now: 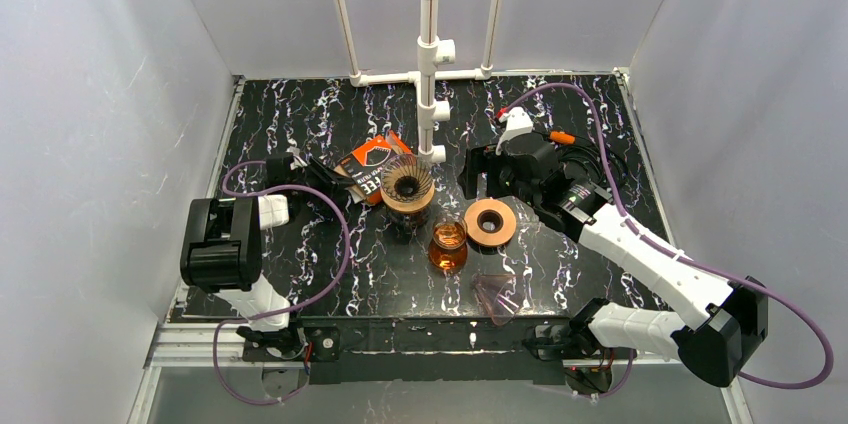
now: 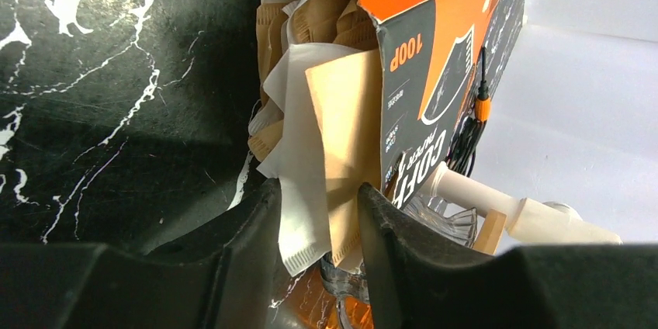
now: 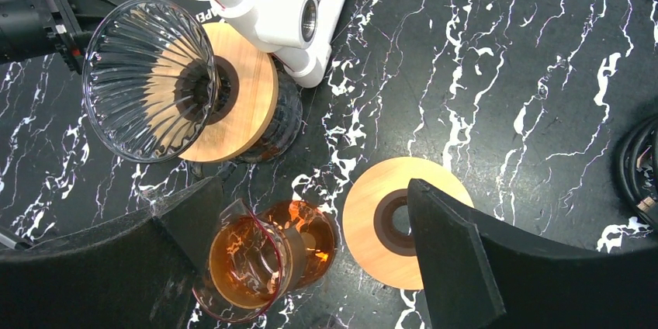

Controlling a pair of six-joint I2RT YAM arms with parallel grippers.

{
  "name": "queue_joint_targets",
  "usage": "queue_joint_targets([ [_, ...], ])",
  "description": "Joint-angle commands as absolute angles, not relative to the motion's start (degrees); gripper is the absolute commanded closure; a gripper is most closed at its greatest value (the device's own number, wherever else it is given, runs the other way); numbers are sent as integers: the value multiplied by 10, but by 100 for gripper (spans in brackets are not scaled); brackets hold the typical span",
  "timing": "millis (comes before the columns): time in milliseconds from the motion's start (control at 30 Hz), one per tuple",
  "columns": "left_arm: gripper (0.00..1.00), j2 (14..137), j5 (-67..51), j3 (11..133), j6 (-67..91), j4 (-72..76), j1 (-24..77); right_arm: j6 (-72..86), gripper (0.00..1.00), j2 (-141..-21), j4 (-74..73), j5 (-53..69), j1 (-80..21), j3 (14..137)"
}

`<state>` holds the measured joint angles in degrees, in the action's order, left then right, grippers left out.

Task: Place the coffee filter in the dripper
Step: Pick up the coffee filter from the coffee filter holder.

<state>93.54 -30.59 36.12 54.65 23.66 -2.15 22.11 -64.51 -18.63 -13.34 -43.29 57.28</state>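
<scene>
Filter box [image 1: 372, 166] just left of dripper [image 1: 408, 184]

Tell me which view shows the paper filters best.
Left wrist: the filters fan out of the torn box up close, between the left gripper's fingers. Top external shows only the small box; right wrist only its corner, no filters.

The right pincer [image 3: 310, 193] gapes wide, its 2 black fingers at the bottom corners. Between them stands an amber glass [image 3: 268, 255], with a wooden disc [image 3: 392, 220] beside it on the marbled surface [image 3: 481, 73]. In the upper left of the frame sits the ribbed clear dripper [image 3: 147, 81], below a white pipe [image 3: 256, 3].
</scene>
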Motion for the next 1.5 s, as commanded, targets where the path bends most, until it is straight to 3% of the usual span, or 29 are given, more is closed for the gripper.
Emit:
queue_joint_targets([
  [0,64,934,-304,362,548,248,-24,218,3,-643,-180,-139,-433,572],
  [333,90,924,-312,358,553,262,-24,216,3,-639,-184,-136,-433,574],
  [533,100,889,-310,338,552,262,-24,217,3,-636,-184,-136,-433,573],
  [1167,100,662,-265,248,498,210,-24,221,2,-623,-184,-134,-433,573],
  [1467,100,527,-273,318,439,92,-24,218,2,-614,-184,-133,-433,581],
])
